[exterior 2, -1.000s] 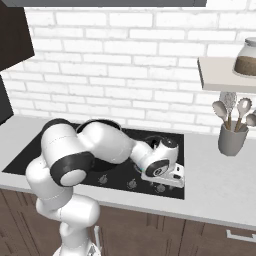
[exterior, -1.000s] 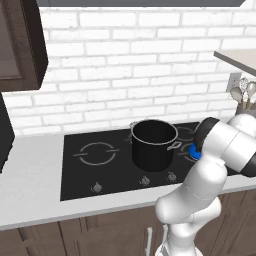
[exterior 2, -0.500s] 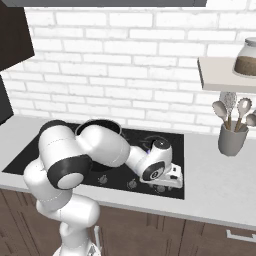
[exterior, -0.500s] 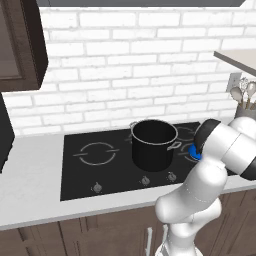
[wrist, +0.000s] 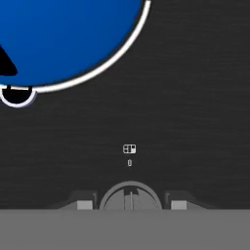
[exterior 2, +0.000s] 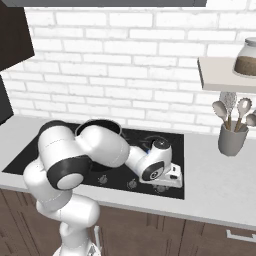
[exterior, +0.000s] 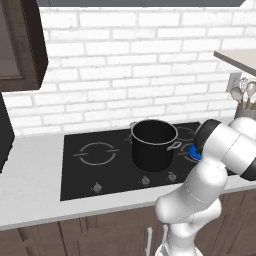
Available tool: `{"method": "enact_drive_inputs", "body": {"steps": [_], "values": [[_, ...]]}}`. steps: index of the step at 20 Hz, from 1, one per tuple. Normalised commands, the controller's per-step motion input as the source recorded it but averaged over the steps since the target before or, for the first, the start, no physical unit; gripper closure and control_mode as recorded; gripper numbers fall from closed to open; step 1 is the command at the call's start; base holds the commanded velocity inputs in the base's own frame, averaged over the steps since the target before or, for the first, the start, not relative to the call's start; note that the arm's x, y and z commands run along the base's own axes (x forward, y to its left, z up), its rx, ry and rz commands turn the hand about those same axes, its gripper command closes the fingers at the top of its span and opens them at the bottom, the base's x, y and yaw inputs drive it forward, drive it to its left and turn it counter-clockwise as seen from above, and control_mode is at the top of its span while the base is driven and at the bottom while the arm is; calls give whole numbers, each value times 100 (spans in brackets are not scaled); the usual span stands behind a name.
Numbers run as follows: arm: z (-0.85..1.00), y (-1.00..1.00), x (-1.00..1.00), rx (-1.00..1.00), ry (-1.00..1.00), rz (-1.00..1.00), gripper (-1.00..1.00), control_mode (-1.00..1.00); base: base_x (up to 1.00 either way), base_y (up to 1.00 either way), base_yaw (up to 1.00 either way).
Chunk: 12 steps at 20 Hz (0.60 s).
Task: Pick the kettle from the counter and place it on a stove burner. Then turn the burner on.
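Note:
The blue kettle (wrist: 68, 39) stands on the black glass at the right end of the cooktop (exterior: 115, 167). A sliver of the kettle (exterior: 192, 151) peeks out behind my forearm, and its blue edge (exterior 2: 146, 150) shows behind my hand. My gripper (exterior 2: 171, 182) points down at the cooktop's front right. In the hand view my gripper (wrist: 130, 204) is open, with a fingertip (wrist: 84, 204) on each side of a round knob (wrist: 130, 195). The burner under the kettle is covered and no red glow shows. The pale grey counter (exterior: 30, 170) surrounds the cooktop.
A large black pot (exterior: 154, 144) stands mid-cooktop, left of the kettle. An empty grey ring (exterior: 97, 152) lies at the left. Other knobs (exterior: 97, 187) line the front edge. A utensil holder (exterior 2: 231, 140) stands on the counter right, under a shelf with a jar (exterior 2: 247, 57).
My hand has sunk a little toward the front right of the cooktop. The kettle and pot have stayed put.

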Motion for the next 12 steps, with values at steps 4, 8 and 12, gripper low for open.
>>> {"method": "enact_drive_inputs", "body": {"steps": [4,8,12], "values": [[0,0,-30,-10,0,42,100,-100,0,0,0],[0,5,-41,-16,0,53,100,-100,0,0,0],[0,8,-41,-18,0,54,100,-100,0,0,0]]}}
